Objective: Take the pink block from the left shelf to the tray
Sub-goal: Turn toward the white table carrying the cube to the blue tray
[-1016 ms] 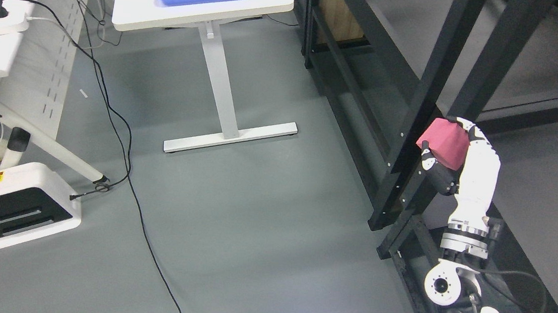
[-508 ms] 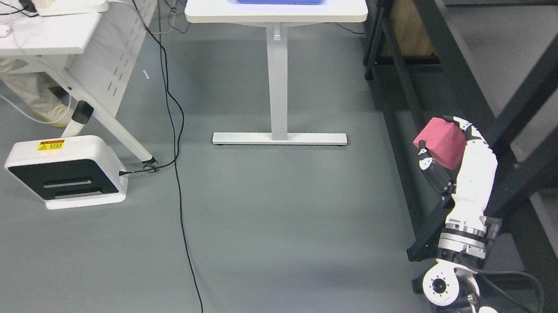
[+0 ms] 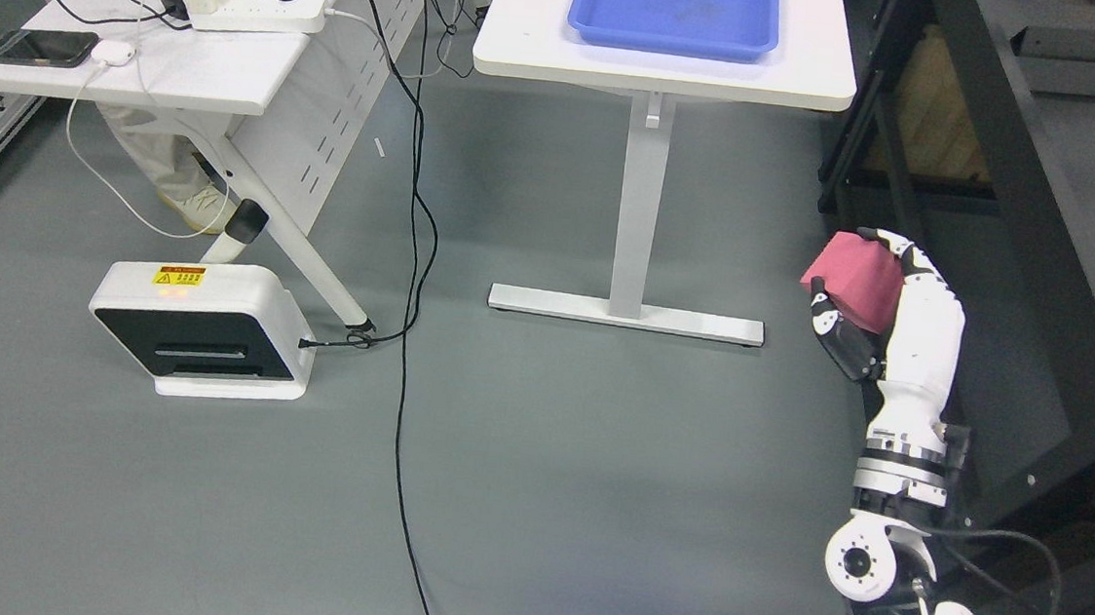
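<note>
My right hand [image 3: 866, 294] is raised at the right of the head view, its white and black fingers [image 3: 917, 268] curled around a pink block [image 3: 850, 282] held in the air above the grey floor. The blue tray [image 3: 677, 7] sits empty on a white table [image 3: 529, 42] at the top middle, well beyond and left of the hand. The left arm does not show.
A black metal shelf frame [image 3: 1033, 219] runs along the right side, close to my right arm. The white table's T-foot [image 3: 625, 314] stands on the floor. A white desk [image 3: 214, 76] with a power strip, a black cable [image 3: 408, 336] and a white box [image 3: 204, 329] are at the left.
The whole picture has shifted: the camera turned, so the table and tray now show nearer the middle and the shelf frame further right. The right hand keeps its hold on the pink block.
</note>
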Tool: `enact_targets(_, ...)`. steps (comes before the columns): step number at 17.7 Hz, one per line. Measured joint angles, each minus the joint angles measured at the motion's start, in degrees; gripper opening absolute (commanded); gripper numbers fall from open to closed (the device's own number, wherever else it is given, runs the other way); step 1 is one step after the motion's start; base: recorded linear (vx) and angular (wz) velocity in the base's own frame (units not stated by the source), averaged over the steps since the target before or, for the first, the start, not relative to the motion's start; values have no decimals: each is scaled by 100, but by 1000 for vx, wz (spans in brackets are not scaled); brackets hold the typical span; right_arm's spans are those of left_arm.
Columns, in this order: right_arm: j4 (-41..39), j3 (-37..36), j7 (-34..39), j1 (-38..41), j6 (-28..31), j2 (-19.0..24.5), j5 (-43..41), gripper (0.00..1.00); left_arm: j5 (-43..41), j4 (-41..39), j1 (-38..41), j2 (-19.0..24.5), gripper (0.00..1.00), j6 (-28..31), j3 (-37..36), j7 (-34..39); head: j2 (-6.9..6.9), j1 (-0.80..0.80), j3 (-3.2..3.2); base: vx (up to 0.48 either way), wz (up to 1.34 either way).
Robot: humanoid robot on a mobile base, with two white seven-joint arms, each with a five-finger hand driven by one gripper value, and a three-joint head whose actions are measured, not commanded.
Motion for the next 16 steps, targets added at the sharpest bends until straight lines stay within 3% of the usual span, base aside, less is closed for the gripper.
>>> enact_targets(16,-1,292,66,0,9,0,625,3,0,0,0,0,100,1,-1,0,0,0,0,288,-10)
